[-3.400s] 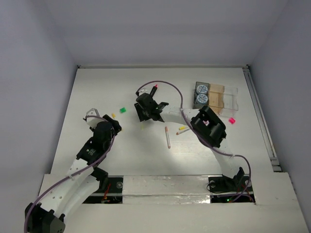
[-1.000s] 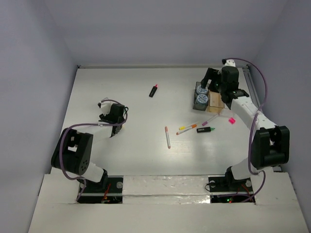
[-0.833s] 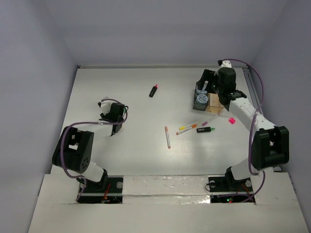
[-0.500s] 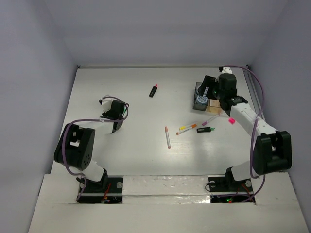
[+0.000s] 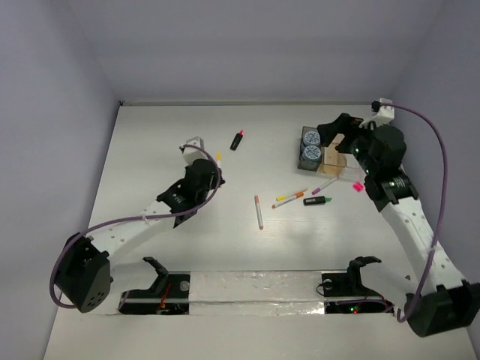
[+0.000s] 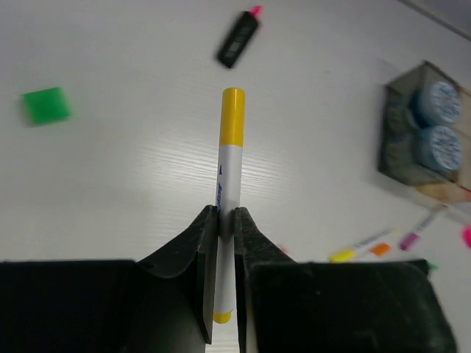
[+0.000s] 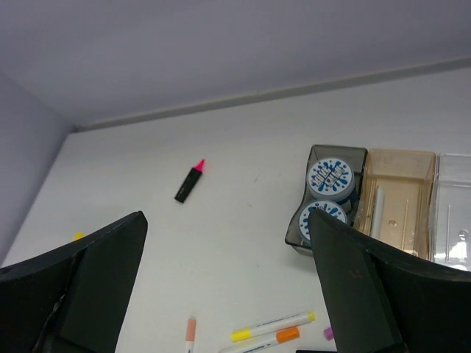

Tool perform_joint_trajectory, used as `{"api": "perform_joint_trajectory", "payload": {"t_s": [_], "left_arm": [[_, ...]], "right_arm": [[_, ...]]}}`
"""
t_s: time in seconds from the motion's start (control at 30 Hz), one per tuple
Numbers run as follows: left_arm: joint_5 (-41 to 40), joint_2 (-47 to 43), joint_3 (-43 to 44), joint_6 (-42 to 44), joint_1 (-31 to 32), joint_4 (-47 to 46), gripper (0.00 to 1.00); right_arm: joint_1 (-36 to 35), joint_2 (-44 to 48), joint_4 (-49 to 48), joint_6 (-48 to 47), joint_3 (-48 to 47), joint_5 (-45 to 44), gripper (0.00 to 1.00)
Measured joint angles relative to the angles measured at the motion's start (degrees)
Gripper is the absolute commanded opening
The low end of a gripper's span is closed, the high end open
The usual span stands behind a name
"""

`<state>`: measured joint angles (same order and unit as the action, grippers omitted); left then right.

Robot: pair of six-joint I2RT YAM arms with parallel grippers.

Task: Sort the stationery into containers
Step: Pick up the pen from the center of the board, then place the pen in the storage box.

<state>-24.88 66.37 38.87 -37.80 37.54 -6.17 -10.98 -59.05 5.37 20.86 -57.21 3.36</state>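
Note:
My left gripper [image 6: 227, 218] is shut on a yellow-capped white pen [image 6: 230, 169], which sticks out forward above the table. From above, this gripper [image 5: 213, 169] hangs left of centre. The right gripper [image 7: 229, 283] is open and empty, hovering [image 5: 339, 129] over the containers. The dark grey tray [image 5: 301, 160] holds two blue-white rolls [image 7: 330, 176]. The amber tray [image 7: 403, 170] beside it holds a thin white pen [image 7: 377, 213]. Yellow [image 5: 289, 195], orange [image 5: 287, 202], purple [image 5: 324, 184] and pink-white [image 5: 259, 212] pens lie mid-table, with a green-capped highlighter [image 5: 317, 200]. A pink-capped highlighter [image 5: 238, 139] lies farther back.
A small green block [image 6: 45, 105] lies on the table left of the held pen. A small pink piece [image 5: 358, 186] sits near the right arm. A clear tray [image 7: 456, 220] ends the row on the right. Walls close the table at the back and both sides.
My left gripper closed on the yellow pen, then carried it right toward the table's middle. The right arm rose and moved right to over the trays, and its jaws widened.

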Motion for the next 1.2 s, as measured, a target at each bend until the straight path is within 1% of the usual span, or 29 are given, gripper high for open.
{"api": "perform_joint_trajectory", "payload": {"t_s": [0.07, 0.1, 0.17, 0.27, 0.3, 0.33, 0.37, 0.4, 0.43, 0.57, 0.73, 1.03, 1.2], "left_arm": [[1.4, 2.6, 5.1, -0.2, 3.8, -0.5, 0.00], [2.4, 4.6, 7.8, -0.2, 5.2, -1.2, 0.00], [3.9, 9.0, 13.5, -0.2, 7.8, -2.7, 0.00], [7.2, 18.9, 23.6, -0.3, 10.8, -5.3, 0.00], [8.4, 22.3, 26.8, -0.4, 11.6, -6.3, 0.00], [9.3, 25.5, 29.6, -0.5, 12.1, -6.7, 0.00], [10.3, 29.1, 33.3, -0.6, 12.7, -7.0, 0.00], [11.3, 32.9, 37.2, -0.6, 13.4, -7.4, 0.00], [12.2, 36.4, 40.8, -0.7, 13.7, -7.5, 0.00], [16.3, 50.7, 56.4, -0.7, 15.3, -7.9, 0.00], [19.8, 62.5, 68.7, -1.2, 16.4, -7.5, 0.00], [21.4, 76.1, 84.6, -5.9, 17.2, -8.6, 0.00], [19.5, 80.1, 88.1, -9.7, 17.2, -11.1, 0.00]], "right_arm": [[0.0, 3.8, 1.4, 0.5, -0.3, -0.2, 0.97], [0.0, 5.5, 2.2, 0.6, -0.7, -0.3, 0.94], [0.0, 8.5, 3.6, 1.2, -1.5, -0.5, 0.85], [0.0, 13.4, 4.9, 2.8, -1.7, -0.4, 0.72], [0.0, 15.0, 5.0, 3.5, -1.7, -0.1, 0.48], [0.0, 16.7, 4.9, 4.0, -1.7, 0.3, 0.35], [0.0, 18.1, 4.7, 5.0, -1.7, 1.1, 0.26], [0.0, 19.3, 4.4, 6.2, -1.4, 2.0, 0.16], [0.0, 20.6, 4.1, 7.0, -1.0, 2.9, 0.13], [0.0, 24.4, 4.3, 9.0, 0.2, 4.9, 0.13], [0.0, 25.7, 5.7, 9.2, 2.1, 5.4, 0.18], [0.0, 27.7, 8.7, 8.8, 3.9, 5.7, 0.21], [0.0, 29.2, 9.7, 7.8, 4.1, 5.7, 0.21]]}}
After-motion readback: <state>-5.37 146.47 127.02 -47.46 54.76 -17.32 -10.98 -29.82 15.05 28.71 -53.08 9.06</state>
